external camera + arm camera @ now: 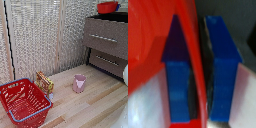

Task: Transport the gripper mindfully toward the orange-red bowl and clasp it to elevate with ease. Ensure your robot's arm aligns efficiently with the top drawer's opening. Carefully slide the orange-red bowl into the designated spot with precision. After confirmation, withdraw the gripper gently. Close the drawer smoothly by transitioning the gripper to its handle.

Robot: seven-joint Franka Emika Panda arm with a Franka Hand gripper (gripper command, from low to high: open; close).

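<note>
The orange-red bowl (107,7) is at the top of the exterior view, above the dark brown cabinet. Below it, the top drawer (97,31) stands out further than the lower one, with a dark opening behind its front. Its silver handle (104,38) runs across the front. In the wrist view my gripper (195,35) is shut on the bowl's rim (192,55), with one blue finger (177,75) inside and the other (223,75) outside. In the exterior view only a blue bit shows by the bowl (118,6). A white piece of the arm (125,75) shows at the exterior view's right edge.
A lower drawer (107,61) with its own bar handle sits under the top one. On the wooden table (95,107) are a pink cup (79,83), a yellow-orange box (44,82) and a large red wire basket (22,102). Pale blinds (40,35) form the back wall.
</note>
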